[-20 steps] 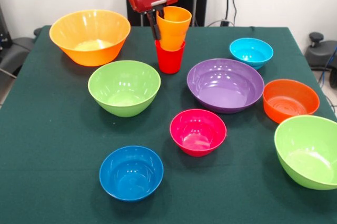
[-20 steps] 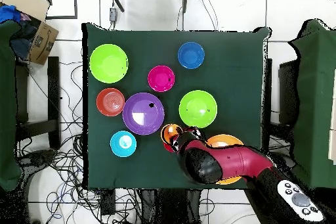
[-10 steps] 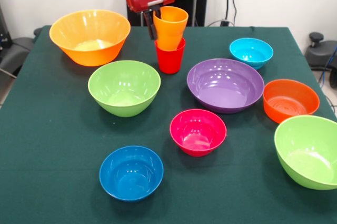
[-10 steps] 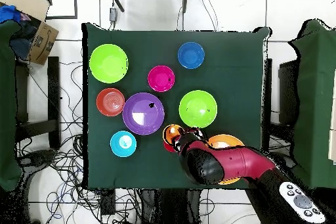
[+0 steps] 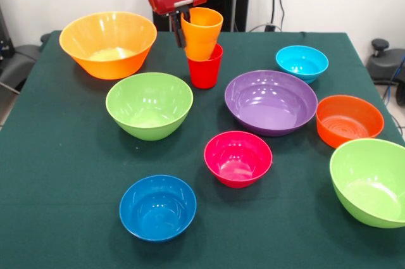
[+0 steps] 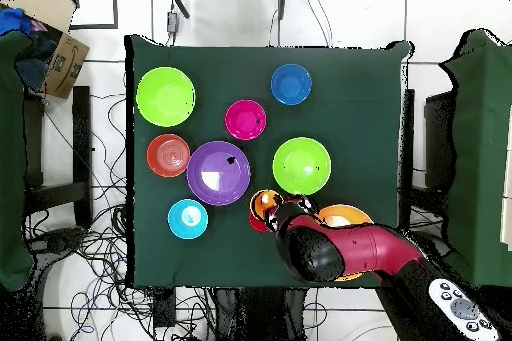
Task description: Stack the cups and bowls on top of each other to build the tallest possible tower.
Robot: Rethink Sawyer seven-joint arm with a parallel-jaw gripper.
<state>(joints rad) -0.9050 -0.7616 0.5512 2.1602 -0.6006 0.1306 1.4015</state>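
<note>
My gripper (image 5: 181,31) hangs from the red wrist at the table's far side and is shut on the rim of an orange cup (image 5: 201,32). The orange cup is a single one. It leans slightly right, with its bottom at the rim of the red cup (image 5: 205,66) standing on the table. In the overhead view the arm covers the gripper (image 6: 283,209); the orange cup (image 6: 263,202) shows beside it. Bowls lie around: large yellow-orange (image 5: 108,43), lime green (image 5: 149,104), purple (image 5: 271,101), pink (image 5: 238,157), dark blue (image 5: 157,207), light blue (image 5: 302,62), orange (image 5: 349,119), second lime green (image 5: 370,181).
The green table (image 5: 63,155) carries all the bowls apart from each other, open side up. The yellow-orange bowl stands just left of the cups and the purple bowl just right of them. A cardboard box (image 6: 55,52) sits off the table's corner in the overhead view.
My gripper has shifted left in the front view, drawing the orange cup along with it. The bowls have not moved.
</note>
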